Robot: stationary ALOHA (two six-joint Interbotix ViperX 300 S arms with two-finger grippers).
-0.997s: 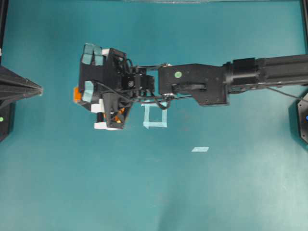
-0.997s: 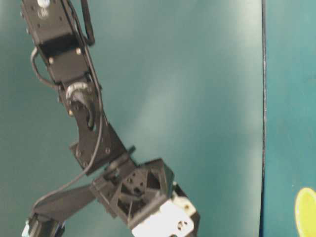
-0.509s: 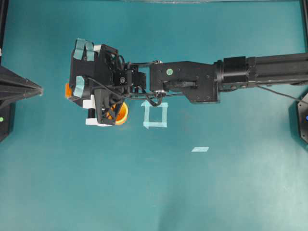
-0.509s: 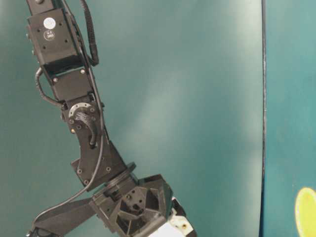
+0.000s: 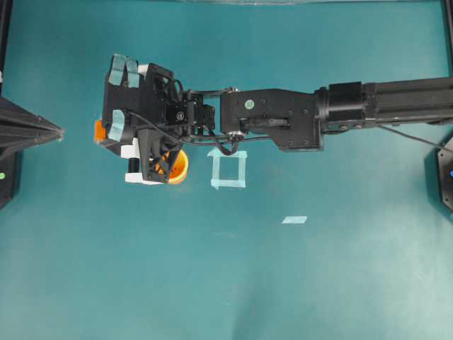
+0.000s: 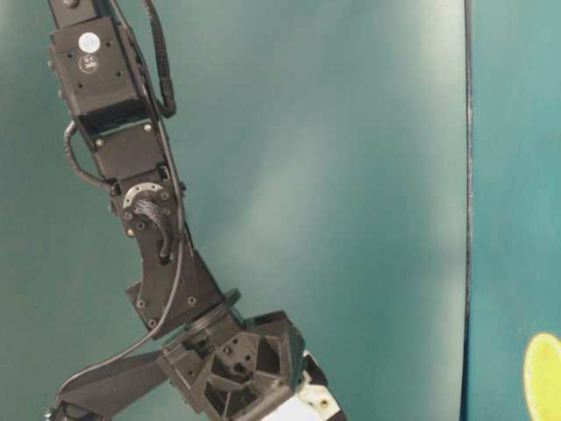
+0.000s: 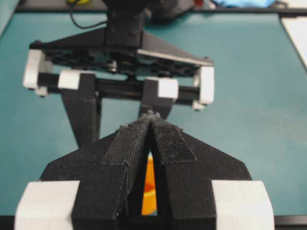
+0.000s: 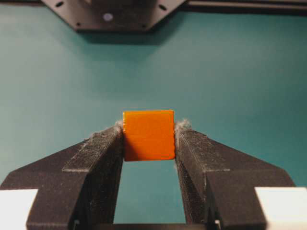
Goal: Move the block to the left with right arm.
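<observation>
One big teal table (image 5: 297,283) fills the view from above, and it is the ground for all the things. Across it reaches the long black right arm (image 5: 340,113). Its right gripper (image 8: 148,139) squeezes the block (image 8: 148,135) between its two fingertips, one pad pressed on each side. The little orange cube sits right at the tips of the fingers (image 8: 98,153) and pokes out past them. A round orange cup (image 5: 175,167) stands under the wrist, behind the fingers; most of it is hidden, so I cannot tell what is inside. A pale blue tape square (image 5: 228,170) lies just beside the cup. The left gripper (image 7: 151,122) has its fingers pressed together on nothing.
</observation>
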